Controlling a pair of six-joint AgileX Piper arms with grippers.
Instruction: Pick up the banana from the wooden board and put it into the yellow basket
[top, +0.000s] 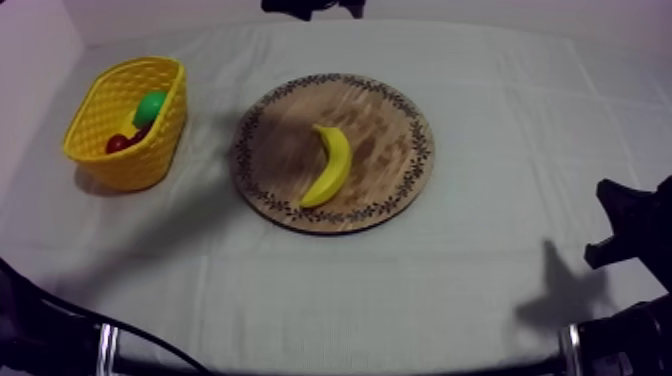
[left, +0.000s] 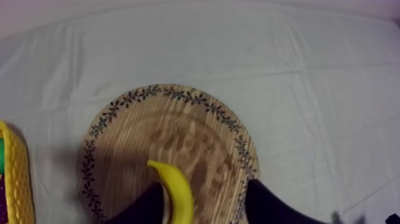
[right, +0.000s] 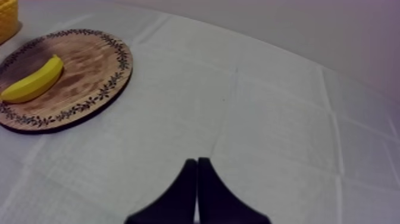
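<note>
Starting left of the wooden board (top: 390, 105): the yellow basket (top: 110, 160) sits well apart from it on the cloth (top: 480, 270), with a green fruit (top: 150, 105) and a small red fruit (top: 118, 143) already inside, so there's room but not loads. The banana (top: 330, 165) lies flat on the board, roughly in the middle, one end toward the board's far rim and the other toward its near rim. In the left wrist view, my left gripper (left: 202, 184) is over the board with its fingers (left: 146, 208) spread wide, gripping nothing, and one end of the banana lines up in the gap. I'd say the step in hand is the approach for the grasp. To do it well I'd shift along to the fat middle of the banana rather than the tip and keep the fingers crosswise to it. Then drop straight down until they nearly reach the wood, and close gently so it doesn't squirt out or roll. Off to the right of the board, my right gripper (right: 197, 162) is over bare cloth, fingers pressed together on nothing, well out of the way.
</note>
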